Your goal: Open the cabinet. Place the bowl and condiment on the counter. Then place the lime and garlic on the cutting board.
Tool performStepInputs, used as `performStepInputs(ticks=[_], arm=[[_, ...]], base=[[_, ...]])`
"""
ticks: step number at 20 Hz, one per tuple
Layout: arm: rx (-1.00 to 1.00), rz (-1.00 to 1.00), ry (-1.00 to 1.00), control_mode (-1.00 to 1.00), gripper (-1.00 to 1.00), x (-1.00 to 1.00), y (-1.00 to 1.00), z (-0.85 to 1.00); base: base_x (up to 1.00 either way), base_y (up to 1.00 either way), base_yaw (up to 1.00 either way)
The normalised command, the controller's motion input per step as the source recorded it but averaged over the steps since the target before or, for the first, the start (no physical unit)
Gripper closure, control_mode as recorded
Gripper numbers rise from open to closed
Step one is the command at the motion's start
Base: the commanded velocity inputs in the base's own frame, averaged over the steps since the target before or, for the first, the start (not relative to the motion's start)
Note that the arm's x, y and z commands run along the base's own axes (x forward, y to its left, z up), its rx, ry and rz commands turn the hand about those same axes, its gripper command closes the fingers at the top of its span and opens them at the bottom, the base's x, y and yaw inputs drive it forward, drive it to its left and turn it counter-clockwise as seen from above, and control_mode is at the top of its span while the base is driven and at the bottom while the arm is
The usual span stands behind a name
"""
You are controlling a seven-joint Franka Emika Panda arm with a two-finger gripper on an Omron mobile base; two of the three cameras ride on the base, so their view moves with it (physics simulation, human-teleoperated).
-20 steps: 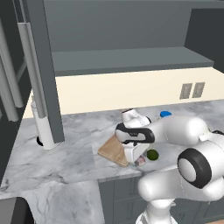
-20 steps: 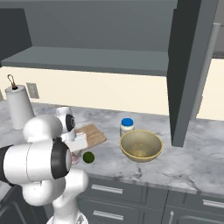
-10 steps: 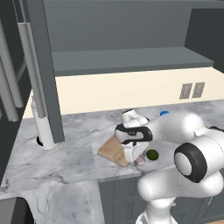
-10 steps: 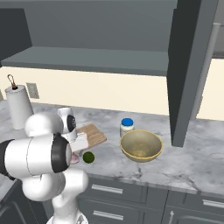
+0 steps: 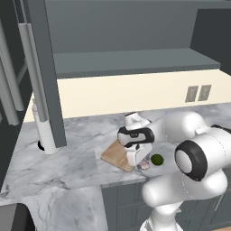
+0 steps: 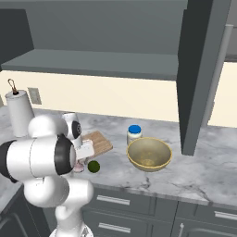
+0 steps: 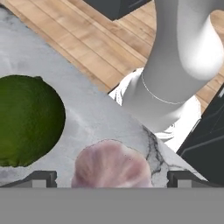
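Hand: hand [image 7: 112, 177] hangs low over the front edge of the tabletop, fingers spread wide, grasping nothing; in the hand view its two dark tips sit at the bottom edge on either side of the garlic.
Garlic: garlic [image 7: 111, 164] lies on the marble at bottom centre of the hand view, between the spread tips; in the left base view it shows as a pinkish bulb [image 5: 144, 165] just under the hand, right of the cutting board's near corner.
Lime: lime [image 7: 28, 119] fills the left of the hand view, just beside the garlic; both rest on the tabletop [image 6: 194, 171], off the board.
Cutting board: cutting board [image 6: 98, 142] lies flat left of centre in the right base view, partly behind the arm.
Bowl: bowl [image 6: 148, 154] stands on the tabletop at centre of the right base view.
Condiment: condiment [image 6: 134, 134] stands just behind the bowl's left rim.
Cabinet: cabinet [image 6: 92, 28] spans the top of the right base view, doors swung out, shelf visible.
Paper towel roll: paper towel roll [image 6: 19, 112] stands upright at the left edge.
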Motion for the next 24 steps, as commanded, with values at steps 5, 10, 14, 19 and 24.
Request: performStepInputs(ticks=[5,10,14,19,24], arm=[[0.0,0.0,0.0,-1.0,-1.0,-0.06,0.0,-0.17],[0.0,0.0,0.0,-1.0,-1.0,-0.19,0.02,-0.14],[0.0,0.0,0.0,-1.0,-1.0,-0.36,0.0,-0.12],[0.0,0.0,0.0,-1.0,1.0,-0.49,0.0,-0.14],[0.0,0.0,0.0,-1.0,1.0,-0.38,0.0,-0.11]], base=[[0.0,0.0,0.0],[0.0,0.0,0.0],[0.0,0.0,0.0],[0.0,0.0,0.0],[0.0,0.0,0.0]])
